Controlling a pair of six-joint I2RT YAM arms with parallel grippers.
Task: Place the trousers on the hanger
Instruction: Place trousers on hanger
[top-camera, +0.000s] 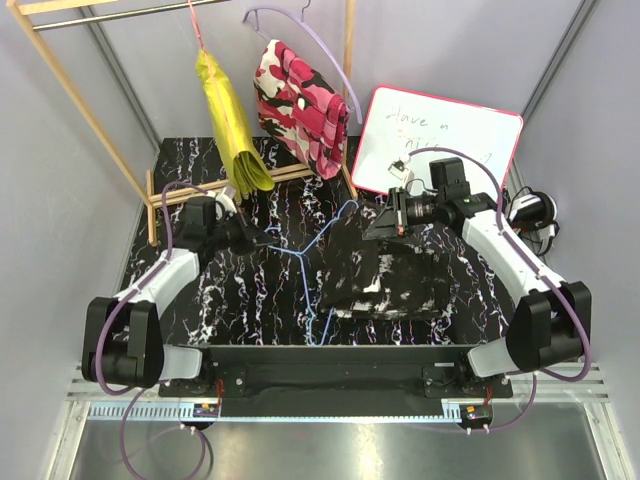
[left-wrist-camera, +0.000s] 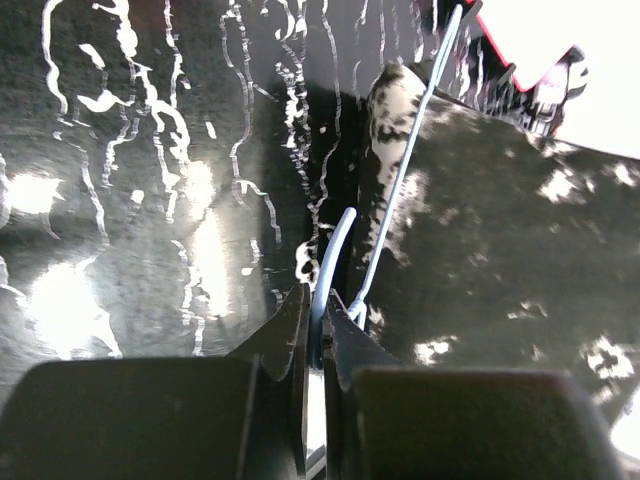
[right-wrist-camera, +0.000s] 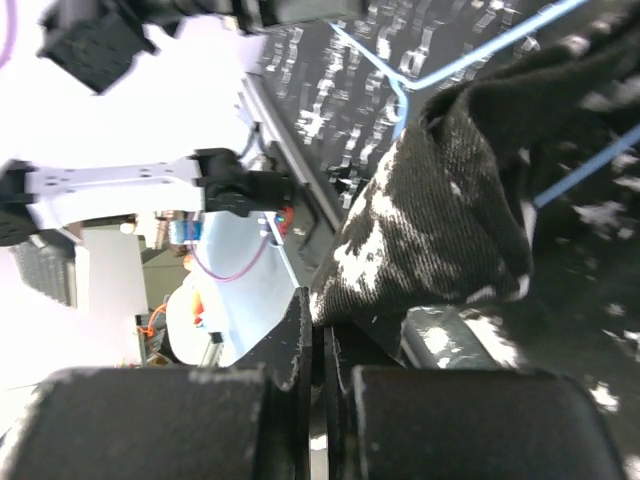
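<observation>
1. Table (top-camera: 215, 310): black top with white veins.
2. Trousers (top-camera: 390, 280): these lie folded flat at 3 o'clock from the table centre. The fabric is black with white blotches.
3. Hanger (top-camera: 300, 256): this is held by its hook above the table at centre. Its neck sits just off the 9 o'clock edge of the trousers. 1 wire runs from the neck toward 1 o'clock and 1 runs toward 6 o'clock. The fabric hides the remainder, and it cannot be told whether the wire runs through or under the trousers.
4. Left gripper (top-camera: 266, 240): positioned at 10 o'clock from the neck. The wrist view shows its jaws clenched on the curved hook wire.
5. Right gripper (top-camera: 380, 226): positioned at the 12 o'clock edge of the trousers. The wrist view shows its jaws clamped on a raised fold of the fabric.
6. Background, 12 o'clock side: a wooden rack (top-camera: 90, 100), a yellow garment (top-camera: 230, 125), a pink camouflage garment (top-camera: 300, 105) and a whiteboard (top-camera: 440, 135).
</observation>
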